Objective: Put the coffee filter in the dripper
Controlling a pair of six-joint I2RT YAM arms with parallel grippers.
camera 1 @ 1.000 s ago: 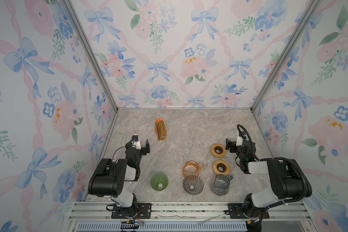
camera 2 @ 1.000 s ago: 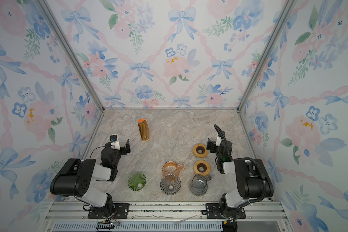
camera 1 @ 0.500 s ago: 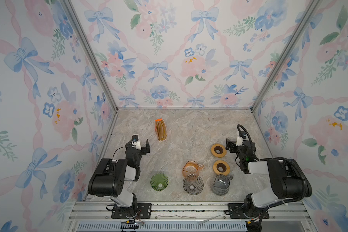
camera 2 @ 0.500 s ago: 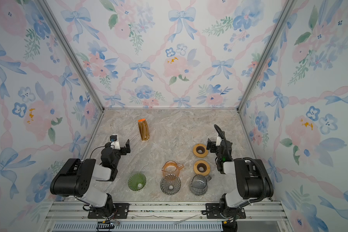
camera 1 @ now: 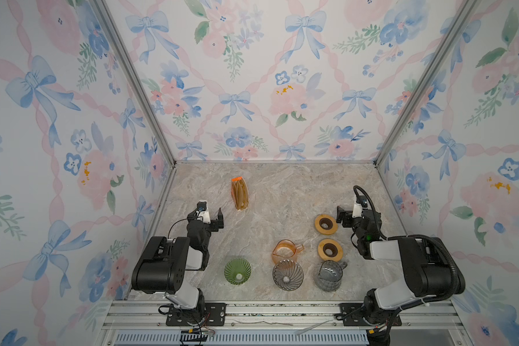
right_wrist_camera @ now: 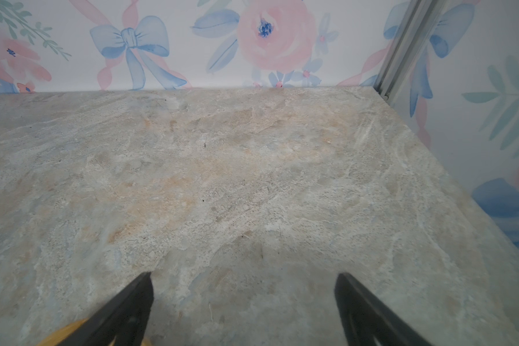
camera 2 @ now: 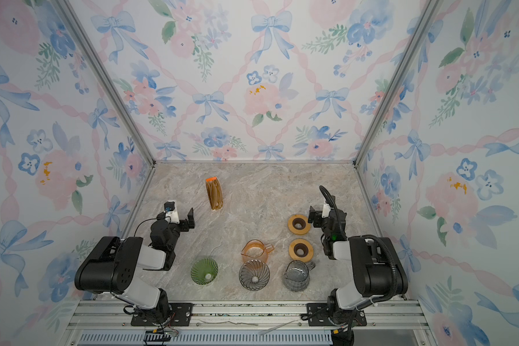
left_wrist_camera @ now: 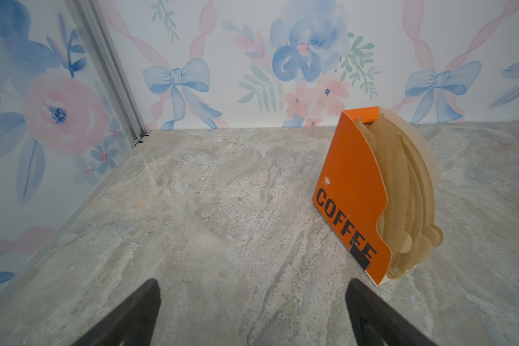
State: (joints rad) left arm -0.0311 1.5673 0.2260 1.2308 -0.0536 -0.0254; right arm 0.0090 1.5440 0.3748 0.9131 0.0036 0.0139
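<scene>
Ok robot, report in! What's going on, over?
Both open, empty: left gripper, right gripper. Filters in their pack, untouched. Green dripper empty. Nothing blocking the pack.

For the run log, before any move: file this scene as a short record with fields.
filters: filter pack, upright in an orange sleeve, on the table, back and left of centre
drippers: green dripper, clear dripper, near edge, both empty
jugs: orange jug, grey jug
rings: far ring, near ring, wooden, on the right
left pincer: open, empty, short of the pack
right pincer: open, empty, beside the far ring
task: no filter in a dripper yet
</scene>
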